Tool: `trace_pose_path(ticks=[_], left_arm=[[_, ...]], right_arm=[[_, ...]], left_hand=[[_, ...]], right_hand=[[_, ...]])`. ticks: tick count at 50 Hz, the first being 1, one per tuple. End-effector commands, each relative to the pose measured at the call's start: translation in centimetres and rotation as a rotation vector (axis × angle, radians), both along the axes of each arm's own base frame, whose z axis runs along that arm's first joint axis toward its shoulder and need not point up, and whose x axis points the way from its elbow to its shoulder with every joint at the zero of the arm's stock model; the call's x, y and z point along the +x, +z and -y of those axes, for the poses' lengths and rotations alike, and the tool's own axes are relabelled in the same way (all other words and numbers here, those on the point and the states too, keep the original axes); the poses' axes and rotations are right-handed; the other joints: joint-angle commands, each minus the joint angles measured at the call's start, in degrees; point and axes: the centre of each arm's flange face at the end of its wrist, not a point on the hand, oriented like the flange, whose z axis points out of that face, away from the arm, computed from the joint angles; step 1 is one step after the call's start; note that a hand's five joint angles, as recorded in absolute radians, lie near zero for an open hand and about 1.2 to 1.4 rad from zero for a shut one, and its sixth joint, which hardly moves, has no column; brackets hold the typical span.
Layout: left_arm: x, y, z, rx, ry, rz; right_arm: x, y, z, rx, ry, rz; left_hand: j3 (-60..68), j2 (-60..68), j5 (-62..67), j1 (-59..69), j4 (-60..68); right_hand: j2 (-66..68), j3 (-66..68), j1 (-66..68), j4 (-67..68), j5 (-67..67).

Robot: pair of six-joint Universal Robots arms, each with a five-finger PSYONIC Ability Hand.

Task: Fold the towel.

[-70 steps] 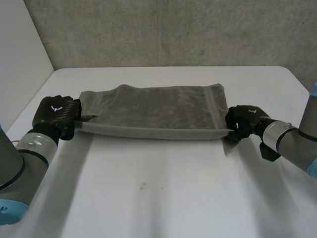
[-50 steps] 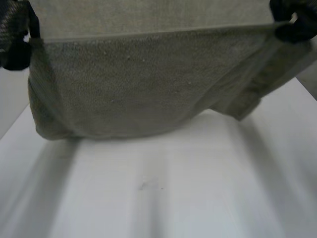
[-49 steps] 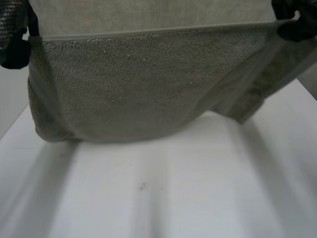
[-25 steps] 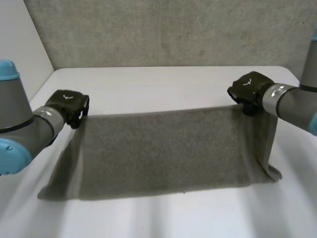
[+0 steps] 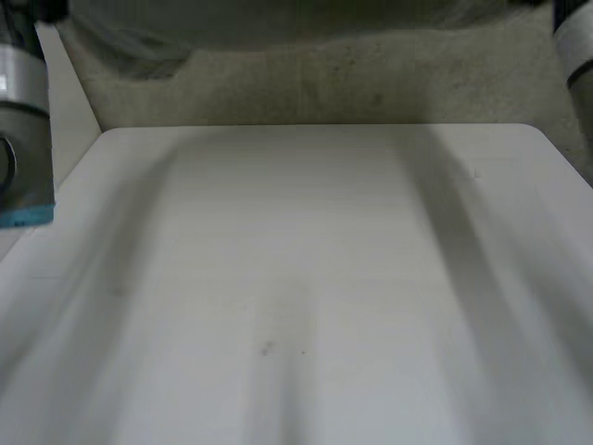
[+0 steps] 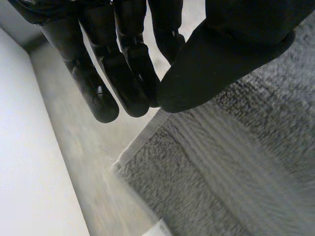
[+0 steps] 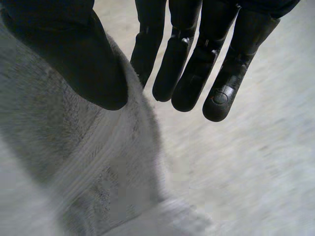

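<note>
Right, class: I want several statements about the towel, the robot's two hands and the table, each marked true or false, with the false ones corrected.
1. The towel lies flat on the table. False: it is held up in the air, off the table.
2. The left hand pinches the towel between its thumb and its fingers. True.
3. The right hand is curled into a fist that holds nothing. False: its fingers are straight and its thumb presses the towel against them.
4. The table is white. True.
</note>
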Motion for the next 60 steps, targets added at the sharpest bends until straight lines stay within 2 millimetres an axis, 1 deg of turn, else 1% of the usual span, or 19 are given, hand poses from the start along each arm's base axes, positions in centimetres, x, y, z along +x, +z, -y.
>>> trace_pose_path(ticks=[1,2,3,4,5,6,7,8,9,11,12,16,22,28,30,35,44,53,60], left_arm=[[0.3,-7.9,0.2,0.279,0.014,0.081],[0.3,-10.2,0.3,0.344,0.017,0.1],[0.3,-10.2,0.3,0.345,0.017,0.1],[0.4,-12.2,0.4,0.399,0.019,0.121],[0.4,-14.4,0.3,0.462,0.018,0.151],[0.4,-14.4,0.3,0.462,0.018,0.151],[0.4,-16.6,0.1,0.525,0.022,0.185],[0.6,-18.6,-0.1,0.589,0.03,0.223],[0.6,-18.6,-0.1,0.589,0.03,0.224],[1.0,-22.1,-0.8,0.704,0.054,0.307],[1.0,-22.2,-0.8,0.705,0.054,0.307],[1.4,-25.8,-2.3,0.846,0.079,0.456],[1.6,-26.2,-3.1,0.889,0.101,0.564],[1.8,-24.2,-2.8,0.838,0.122,0.557],[1.8,-24.0,-2.7,0.831,0.125,0.553],[1.8,-24.3,-2.8,0.842,0.123,0.556],[2.0,-25.3,-2.6,0.867,0.121,0.563],[2.0,-25.9,-3.0,0.891,0.114,0.572],[2.0,-26.0,-3.0,0.897,0.111,0.576]], right_arm=[[0.9,-8.6,0.5,0.319,0.073,-0.13],[0.9,-8.6,0.5,0.32,0.073,-0.13],[1.0,-10.5,0.5,0.375,0.076,-0.144],[1.1,-12.3,0.7,0.427,0.08,-0.158],[1.1,-12.3,0.7,0.427,0.08,-0.158],[1.1,-14.4,0.7,0.481,0.081,-0.172],[1.1,-16.3,0.7,0.533,0.083,-0.185],[1.1,-16.3,0.7,0.533,0.083,-0.185],[1.1,-18.4,0.7,0.59,0.085,-0.197],[1.1,-20.2,0.6,0.636,0.085,-0.21],[1.1,-22.1,0.5,0.684,0.084,-0.227],[0.9,-24.1,0.0,0.742,0.078,-0.273],[0.2,-24.3,-0.7,0.796,0.058,-0.328],[0.0,-23.5,-1.8,0.84,0.075,-0.338],[0.0,-23.5,-2.1,0.848,0.077,-0.339],[-0.2,-23.3,-3.0,0.861,0.083,-0.343],[-0.2,-23.4,-3.9,0.872,0.129,-0.346],[-0.9,-23.3,-3.5,0.876,0.108,-0.331],[-0.9,-23.5,-3.4,0.88,0.109,-0.33]], left_hand=[[10.2,10.1,10.3,10.8,10.2],[10.2,10.1,10.3,10.8,10.2],[10.2,10.1,10.3,10.8,10.2],[10.2,10.1,10.3,10.8,10.2],[10.2,10.1,10.3,10.8,10.2],[10.2,10.1,10.3,10.8,10.2],[10.2,10.1,10.3,10.8,10.2],[10.2,10.1,10.3,10.8,10.2],[10.2,10.1,10.3,10.8,10.2],[10.2,10.1,10.3,10.8,10.2],[10.2,10.1,10.3,10.8,10.2],[10.2,10.1,10.3,10.8,10.2],[10.2,10.1,10.3,10.8,10.2],[10.2,10.1,10.3,10.8,10.2],[-6.8,-6.9,-6.7,-6.3,-6.8],[-19.4,-19.4,-19.2,-18.8,-19.3],[-20.4,-20.5,-20.2,-19.8,-20.4],[-6.3,-6.3,-6.1,-5.7,-6.2],[-23.1,-23.1,-22.9,-22.5,-23.0]], right_hand=[[12.8,11.8,17.6,11.4,17.0],[12.8,11.8,17.6,11.4,17.0],[12.8,11.8,17.6,11.4,17.0],[12.8,11.8,17.6,11.4,17.0],[12.8,11.8,17.6,11.4,17.0],[12.8,11.8,17.6,11.4,17.0],[12.8,11.8,17.6,11.4,17.0],[12.8,11.8,17.6,11.4,17.0],[12.8,11.8,17.6,11.4,17.0],[12.8,11.8,17.6,11.4,17.0],[12.8,11.8,17.6,11.4,17.0],[12.8,11.8,17.6,11.4,17.0],[12.8,11.8,17.6,11.4,17.0],[12.8,11.8,17.6,11.4,17.0],[12.8,11.8,17.6,11.4,17.0],[12.8,11.8,17.6,11.4,17.0],[12.8,11.8,17.6,11.4,17.0],[12.8,11.8,17.6,11.4,17.0],[12.8,11.8,17.6,11.4,17.0]])
